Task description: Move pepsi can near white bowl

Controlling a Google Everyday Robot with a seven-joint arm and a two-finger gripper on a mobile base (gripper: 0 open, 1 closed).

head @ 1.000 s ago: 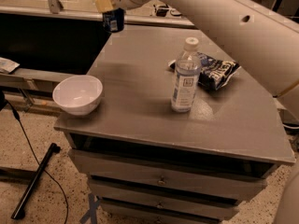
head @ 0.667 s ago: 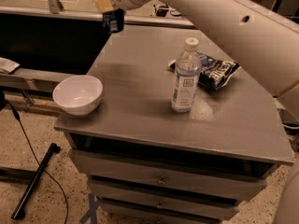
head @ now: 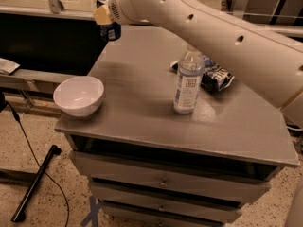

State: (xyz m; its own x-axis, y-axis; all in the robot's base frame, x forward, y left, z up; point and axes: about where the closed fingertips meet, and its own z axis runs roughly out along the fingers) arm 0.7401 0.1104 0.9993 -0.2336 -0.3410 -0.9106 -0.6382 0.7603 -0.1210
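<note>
The pepsi can (head: pixel 111 32), dark blue with white lettering, hangs at the table's far left corner, at the yellow-tipped end of my white arm. My gripper (head: pixel 107 21) is around the can's middle and holds it; the arm hides most of the gripper. The white bowl (head: pixel 79 96) sits at the table's front left corner, well in front of the can and apart from it.
A clear plastic water bottle (head: pixel 188 82) stands upright mid-table. A dark snack bag (head: pixel 215 77) lies behind it to the right. The grey table (head: pixel 142 112) has drawers below. My arm spans the table's back right. A black pole and cable lie on the floor at left.
The arm has come lower and a little left, and the pepsi can has moved down with it toward the table's corner. The bowl and bottle have not moved.
</note>
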